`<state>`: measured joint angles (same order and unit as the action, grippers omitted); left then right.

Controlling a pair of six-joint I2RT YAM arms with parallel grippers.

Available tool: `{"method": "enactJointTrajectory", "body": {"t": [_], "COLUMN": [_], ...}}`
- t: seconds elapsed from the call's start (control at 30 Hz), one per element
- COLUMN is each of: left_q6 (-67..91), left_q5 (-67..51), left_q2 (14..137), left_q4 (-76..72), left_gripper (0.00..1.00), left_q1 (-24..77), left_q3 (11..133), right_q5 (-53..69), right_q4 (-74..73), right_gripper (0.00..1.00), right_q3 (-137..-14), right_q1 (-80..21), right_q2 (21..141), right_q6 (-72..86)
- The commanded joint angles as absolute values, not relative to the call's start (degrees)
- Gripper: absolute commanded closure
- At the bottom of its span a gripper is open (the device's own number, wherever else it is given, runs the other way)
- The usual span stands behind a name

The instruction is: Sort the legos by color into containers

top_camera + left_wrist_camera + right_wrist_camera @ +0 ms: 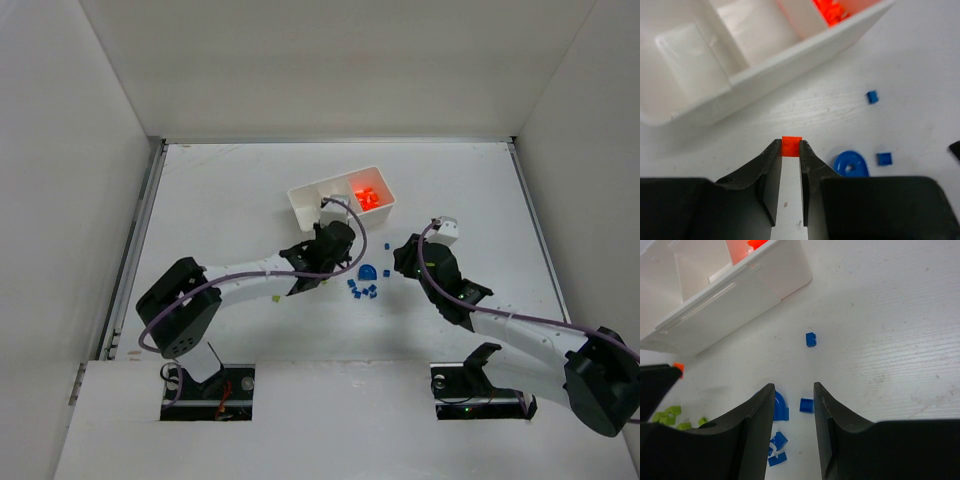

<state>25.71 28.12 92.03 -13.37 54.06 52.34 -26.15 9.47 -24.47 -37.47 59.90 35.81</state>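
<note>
My left gripper [791, 148] is shut on a small orange lego [791, 144], pinched at its fingertips well above the table. It sits near the front wall of the white tray [805, 55]. The tray's right container holds several orange legos [832, 10]; the two containers to its left show only white. In the top view the left gripper [335, 240] is just in front of the tray [305, 205]. My right gripper [794, 390] stands open above the table, with a small blue lego [806, 405] beyond its tips and a rounded blue piece [781, 407] by its left finger.
Several small blue legos [362, 291] lie below the rounded blue piece [368, 271], and one blue lego [388, 246] lies apart near the tray. Yellow-green legos [670, 415] lie to the left, one [276, 298] under the left arm. White walls enclose the table.
</note>
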Motion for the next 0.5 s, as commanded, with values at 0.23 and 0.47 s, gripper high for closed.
{"method": "enactJointTrajectory", "body": {"t": [0.23,0.47], "left_q6": [23.6,22.5], "left_q5": [22.0,20.5], "left_q2": [106.2,117.1], "left_q4": [-13.6,-11.4], "left_gripper": [0.84,0.71], "left_q1": [47.4,45.8], "left_q3": [77.1,89.3], "right_q5": [-27.1,-26.6], "right_q4": [11.6,12.2], "right_gripper": [0.57,0.58], "right_q3": [-24.3,-24.4], "right_q1": [-37.5,-36.8], "right_q2": [57.8,58.9], "right_q6": [35.7,36.0]}}
